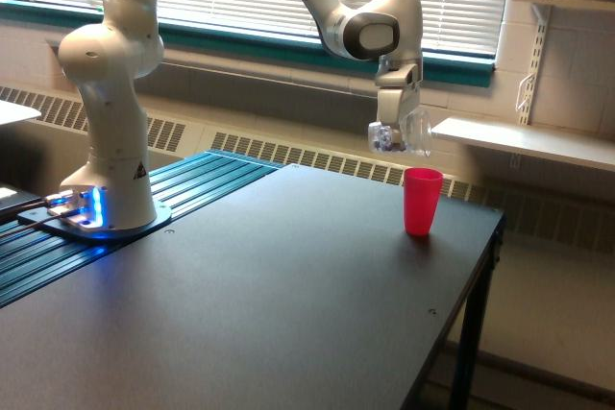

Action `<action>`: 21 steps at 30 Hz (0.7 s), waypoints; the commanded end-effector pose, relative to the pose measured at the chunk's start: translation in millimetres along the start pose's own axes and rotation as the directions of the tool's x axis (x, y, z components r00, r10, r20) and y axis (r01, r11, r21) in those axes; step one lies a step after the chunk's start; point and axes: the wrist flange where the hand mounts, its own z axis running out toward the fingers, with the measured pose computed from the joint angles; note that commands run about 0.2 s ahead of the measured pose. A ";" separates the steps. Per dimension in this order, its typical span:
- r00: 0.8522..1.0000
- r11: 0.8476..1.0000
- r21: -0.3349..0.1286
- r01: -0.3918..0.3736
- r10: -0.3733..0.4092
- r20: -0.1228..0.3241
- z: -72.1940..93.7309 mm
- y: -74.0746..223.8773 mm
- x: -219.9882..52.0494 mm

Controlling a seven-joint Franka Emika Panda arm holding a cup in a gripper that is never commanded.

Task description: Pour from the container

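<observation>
— Overhead, gripper (395, 128) clamped on clear container (401, 135), glassy, tipped sideways, dark bits inside?

— Yes. Held in mid-air, above and slightly toward the exterior view's left of opaque pink cup (422, 201), not touching it.

— And below?

— Tapered cup upright on matte black table (288, 285), near far edge.

The cup (422, 201) stands on the tabletop (288, 304) near its far right corner; the container (401, 134) hangs in the gripper (395, 132) just above it; the arm's base (106, 189) sits at the left edge.
</observation>
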 end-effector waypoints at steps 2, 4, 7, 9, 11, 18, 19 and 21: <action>0.999 1.000 0.018 -0.021 0.020 0.045 -5.3 0.2 9.6; 0.998 1.000 0.011 -0.028 0.028 0.052 -5.1 2.4 10.3; 0.996 0.998 0.015 -0.055 0.053 0.078 -4.9 4.8 11.4; 0.994 0.998 0.010 -0.063 0.062 0.095 -4.5 6.9 10.8; 0.991 0.997 0.013 -0.076 0.074 0.112 -5.7 7.7 12.0; 0.985 0.995 0.006 -0.104 0.102 0.136 -10.9 11.1 20.1; 0.985 0.994 0.004 -0.106 0.105 0.138 -11.2 12.0 21.0; 0.983 0.993 0.002 -0.117 0.115 0.146 -11.4 13.9 23.5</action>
